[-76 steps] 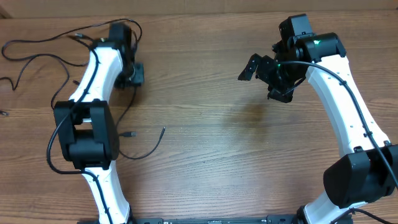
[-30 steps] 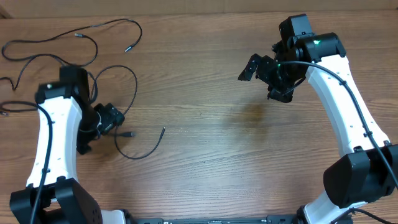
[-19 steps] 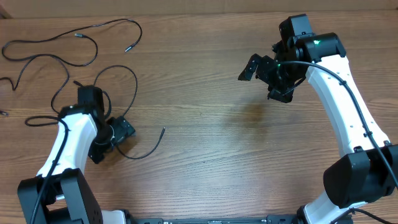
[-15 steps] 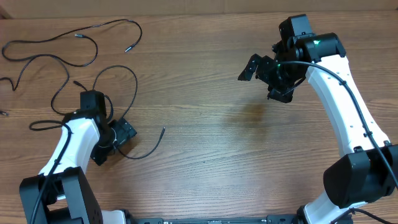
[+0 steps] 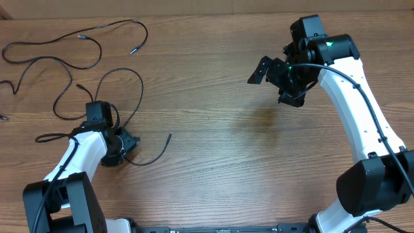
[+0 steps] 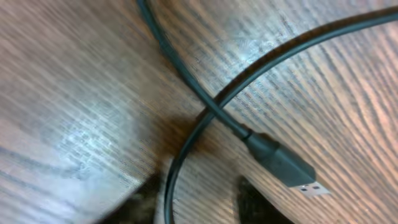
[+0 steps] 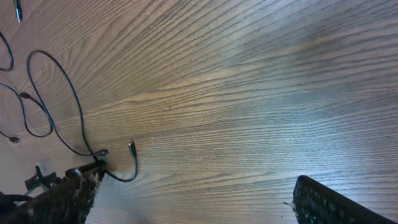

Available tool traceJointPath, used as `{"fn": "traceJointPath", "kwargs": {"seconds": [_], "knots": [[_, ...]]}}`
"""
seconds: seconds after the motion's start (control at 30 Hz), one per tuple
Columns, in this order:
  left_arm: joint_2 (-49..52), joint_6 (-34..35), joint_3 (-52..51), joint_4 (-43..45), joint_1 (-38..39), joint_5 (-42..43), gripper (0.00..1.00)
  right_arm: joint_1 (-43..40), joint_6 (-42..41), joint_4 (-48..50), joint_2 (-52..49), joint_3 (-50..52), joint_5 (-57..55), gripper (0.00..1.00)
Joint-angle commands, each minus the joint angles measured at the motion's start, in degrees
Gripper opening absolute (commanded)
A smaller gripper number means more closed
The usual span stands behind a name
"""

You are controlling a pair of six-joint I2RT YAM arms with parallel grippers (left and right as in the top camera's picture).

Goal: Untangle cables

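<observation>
Thin black cables lie on the wooden table at the left. One long cable runs along the back left. A looped cable curves down to a free end. My left gripper is low over this loop. In the left wrist view two strands cross beside a USB plug, and my left gripper is open with one strand between its blurred fingertips. My right gripper is open and empty, held above the table at the right.
More cable pieces lie at the table's left edge. The table's far edge runs along the top. The right wrist view shows the same loop far off at the left, and bare wood below the gripper.
My left arm has swung from the back left toward the front and come down over the loop by the USB plug. The cables and the right arm have not moved.
</observation>
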State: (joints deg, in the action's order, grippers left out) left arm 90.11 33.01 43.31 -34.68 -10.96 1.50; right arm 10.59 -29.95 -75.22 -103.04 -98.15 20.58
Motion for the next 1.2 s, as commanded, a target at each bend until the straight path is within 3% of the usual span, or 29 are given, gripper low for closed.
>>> {"fn": "traceJointPath", "kwargs": {"seconds": [0.0, 0.07, 0.27, 0.63, 0.83, 1.03, 1.17], "knots": [[5.3, 0.7, -2.0, 1.5, 0.3, 4.1, 0.18, -0.1, 0.2, 0.1, 0.6, -0.9, -0.1, 1.0], [6.0, 1.9, -1.9, 2.1, 0.3, 4.1, 0.05, -0.1, 0.2, 0.1, 0.6, -0.9, -0.1, 1.0], [6.0, 10.3, -0.3, 1.9, -0.8, 7.8, 0.04, -0.1, 0.2, 0.1, 0.6, -0.9, -0.1, 1.0], [6.0, 23.5, 4.8, 1.8, -5.8, 28.3, 0.04, -0.1, 0.2, 0.1, 0.6, -0.9, -0.1, 1.0], [6.0, 31.7, 4.8, 2.5, -9.3, 29.6, 0.04, -0.1, 0.2, 0.1, 0.6, -0.9, -0.1, 1.0], [6.0, 28.7, 5.0, 12.7, -9.6, 42.9, 0.04, -0.1, 0.2, 0.1, 0.6, -0.9, -0.1, 1.0], [5.7, 25.2, 7.8, 12.8, -9.6, 43.7, 0.04, -0.1, 0.2, 0.1, 0.6, -0.9, -0.1, 1.0]]}}
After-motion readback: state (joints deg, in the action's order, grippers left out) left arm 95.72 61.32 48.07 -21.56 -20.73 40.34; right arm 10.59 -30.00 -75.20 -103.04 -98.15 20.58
